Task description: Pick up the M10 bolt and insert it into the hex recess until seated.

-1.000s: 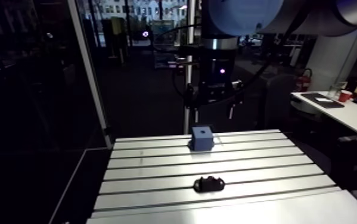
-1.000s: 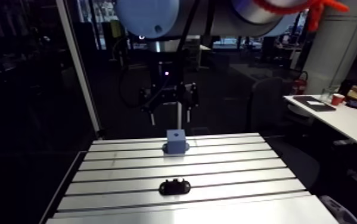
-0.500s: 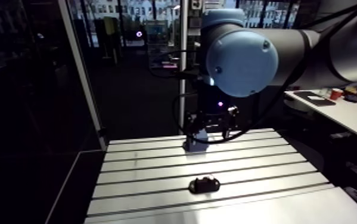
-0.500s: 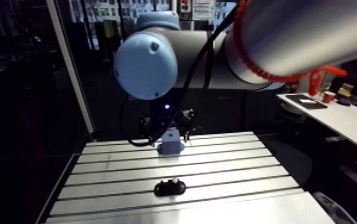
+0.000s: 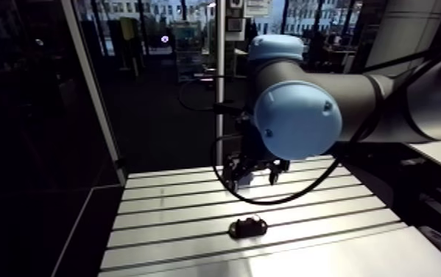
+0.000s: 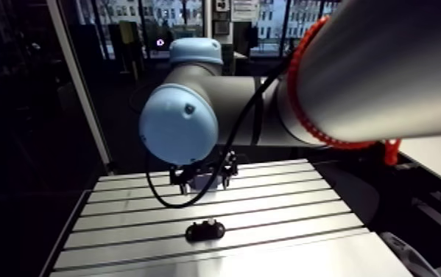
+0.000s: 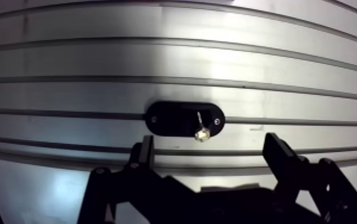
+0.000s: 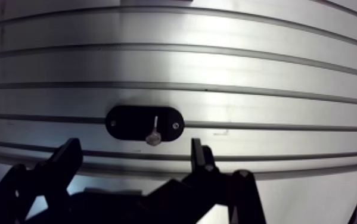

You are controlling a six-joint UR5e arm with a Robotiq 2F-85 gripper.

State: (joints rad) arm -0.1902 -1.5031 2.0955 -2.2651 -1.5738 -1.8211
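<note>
1. Step in hand: we read this as the approach to the pick. The M10 bolt is not yet gripped, so nothing of the insertion has begun.
2. Pincer: the fingers stand wide apart with nothing between them. It hangs above the slotted aluminium table, clear of every object.
3. Bolt position: it lies just ahead of the fingertips, roughly on the centre line between the two fingers and below them. It sits in a black oval holder that stretches crosswise to the pincer's forward direction, along the table slots.
4. Bolt appearance: a slim, bright metal shank with a small, pale, faceted head at the end nearer the pincer. In the arm view a small bright tip rises from the holder, so we judge the bolt stands upright there, head up.
5. Holder: flat and dark with rounded ends, and a small light dot near each end. The bolt is off-centre in it, toward the end by one dot.
6. Hex recess: we cannot make it out in the present views, as the arm's own bulk covers the table beyond the pincer.
7. Next move, our judgement: advance a little, descend until the fingers straddle the bolt, then close on it squarely. The bolt is thin against the finger spread, so centring matters, and a skewed grip would likely tilt it.
</note>
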